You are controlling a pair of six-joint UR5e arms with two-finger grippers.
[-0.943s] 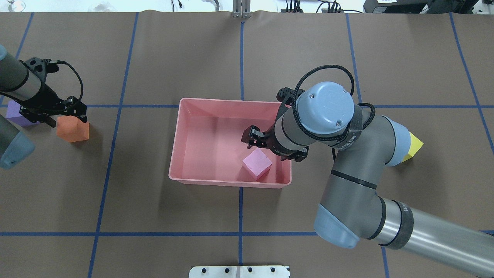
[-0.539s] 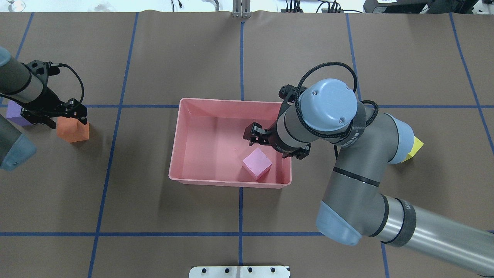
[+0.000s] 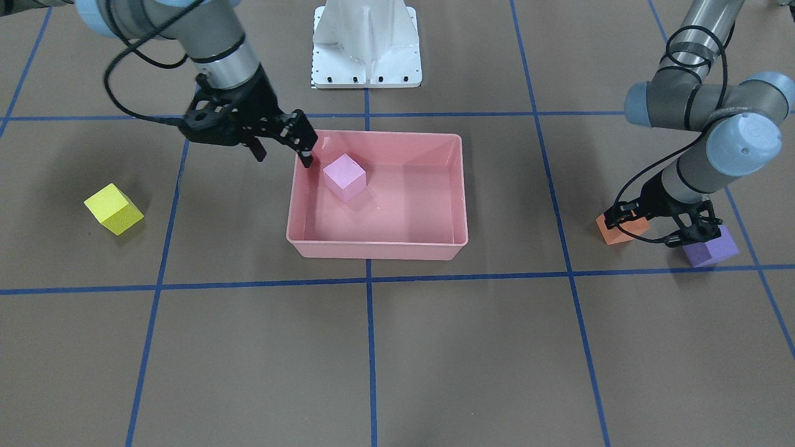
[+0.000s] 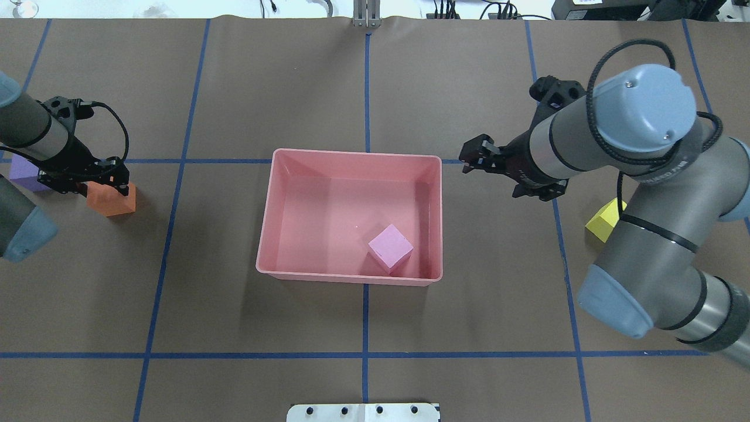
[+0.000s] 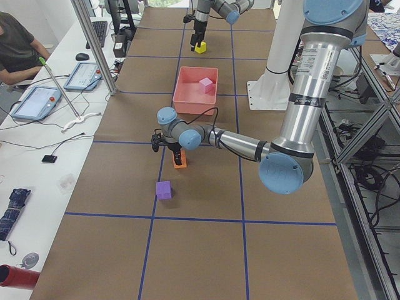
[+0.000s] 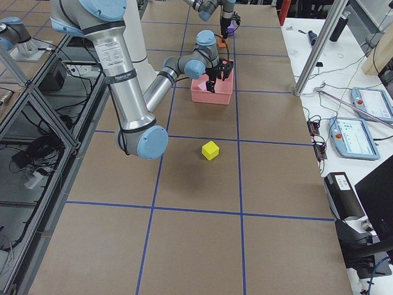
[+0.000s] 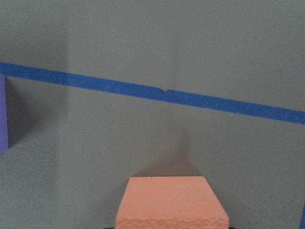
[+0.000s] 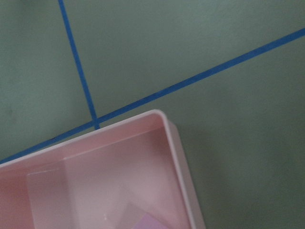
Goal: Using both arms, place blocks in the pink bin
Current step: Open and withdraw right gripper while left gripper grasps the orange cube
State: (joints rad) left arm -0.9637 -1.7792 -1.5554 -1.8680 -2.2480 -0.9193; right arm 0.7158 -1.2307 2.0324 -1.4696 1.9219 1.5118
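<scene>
The pink bin point(image 4: 351, 154) stands mid-table and also shows in the front view point(image 3: 372, 251). The light pink block point(image 4: 390, 248) lies inside it near the right front corner. My right gripper point(image 4: 476, 159) is open and empty, hovering just outside the bin's right rim. The yellow block point(image 4: 603, 221) lies on the table under my right arm. My left gripper point(image 4: 101, 187) is open and low, with its fingers on either side of the orange block point(image 4: 111, 200). The purple block point(image 4: 22, 171) sits just left of it. The left wrist view shows the orange block point(image 7: 170, 200) close below.
The white pedestal base point(image 3: 366, 43) stands at the table's near edge in front of the bin. Blue tape lines point(image 4: 365, 82) cross the brown table cover. The right wrist view shows the bin's corner point(image 8: 174, 138) from above.
My right gripper has pulled out of the bin to the right, leaving the light pink block inside. My left gripper has sunk a little lower around the orange block.
</scene>
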